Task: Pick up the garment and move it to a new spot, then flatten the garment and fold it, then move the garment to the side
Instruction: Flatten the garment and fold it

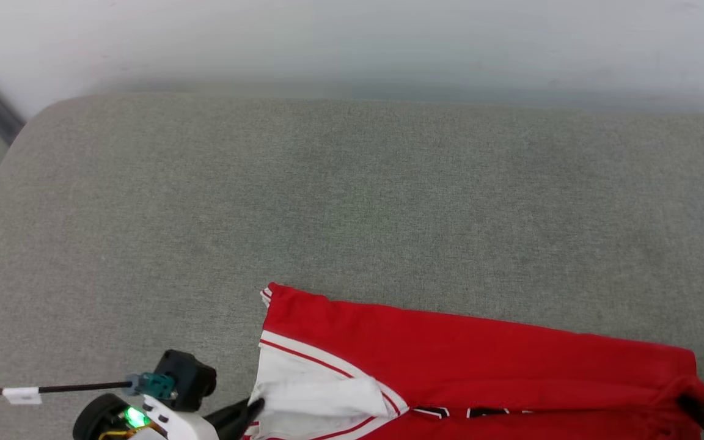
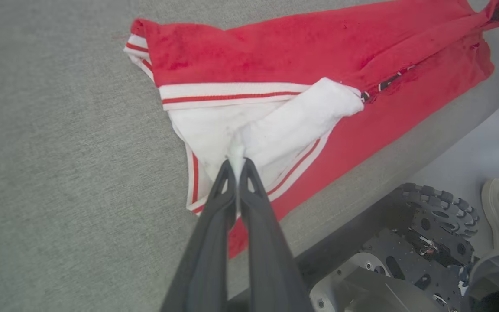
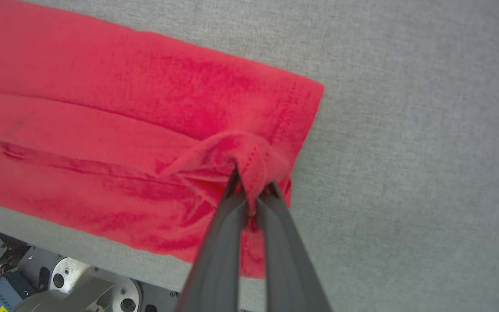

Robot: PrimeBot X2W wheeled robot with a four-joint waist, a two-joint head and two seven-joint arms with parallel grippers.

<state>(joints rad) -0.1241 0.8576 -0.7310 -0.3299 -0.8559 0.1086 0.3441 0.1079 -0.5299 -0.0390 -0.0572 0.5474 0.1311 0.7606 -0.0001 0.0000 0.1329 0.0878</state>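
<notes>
The garment (image 1: 462, 360), a red jersey with white sleeves and red-striped trim, lies stretched across the near edge of the grey cushion (image 1: 327, 201), partly folded lengthwise. A strip of black lettering shows along the fold. My left gripper (image 2: 236, 167) is shut on a pinch of the white sleeve (image 2: 284, 125) at the garment's left end, its dark tip showing in the head view (image 1: 254, 406). My right gripper (image 3: 251, 190) is shut on a bunched red hem corner of the garment (image 3: 145, 108) at the right end, near the head view's lower right (image 1: 691, 403).
The grey cushion stretches far back to a pale wall (image 1: 352, 43). Its near edge drops off to the robot's base (image 2: 405, 260) and floor. A person's white shoe (image 2: 498, 210) stands on the floor beside the base. A black cable (image 1: 52, 388) runs along the left arm.
</notes>
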